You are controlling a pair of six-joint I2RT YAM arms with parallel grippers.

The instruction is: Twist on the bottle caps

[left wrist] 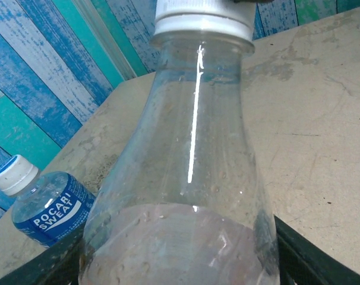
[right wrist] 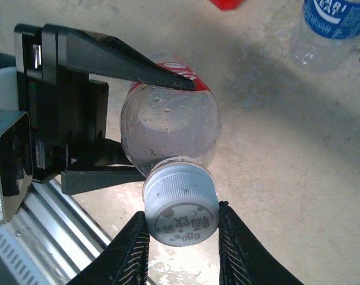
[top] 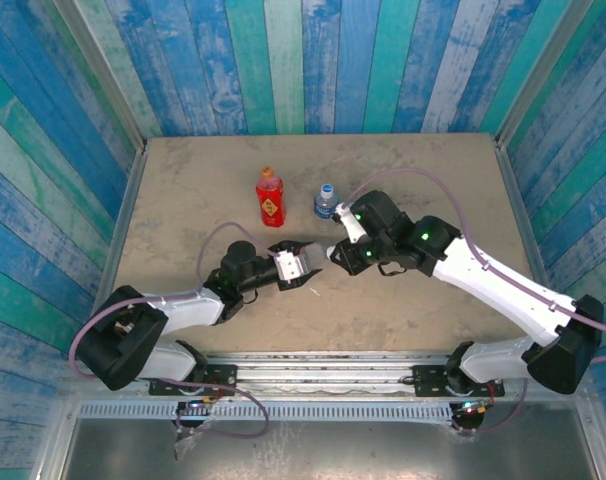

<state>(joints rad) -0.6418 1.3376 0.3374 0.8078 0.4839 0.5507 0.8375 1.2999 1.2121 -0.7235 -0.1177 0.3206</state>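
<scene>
The left gripper (top: 305, 262) is clamped across the body of the clear red-labelled bottle (right wrist: 168, 127), holding it tilted, neck up, near the middle of the table (top: 433, 170); the white cap (right wrist: 181, 205) sits on its neck, and the right gripper (right wrist: 181, 212) is closed on that cap, one finger against each side. Farther back stand the red bottle (top: 270, 203) with its orange cap (top: 268, 173) and, just beside it, the Pocari Sweat bottle (top: 325, 205) with a blue cap (top: 327, 188).

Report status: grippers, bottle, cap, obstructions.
Left gripper clamps clear bottle. Right gripper pinches its white cap, seated on neck. Red bottle and blue-label bottle stand capped, well behind.
</scene>
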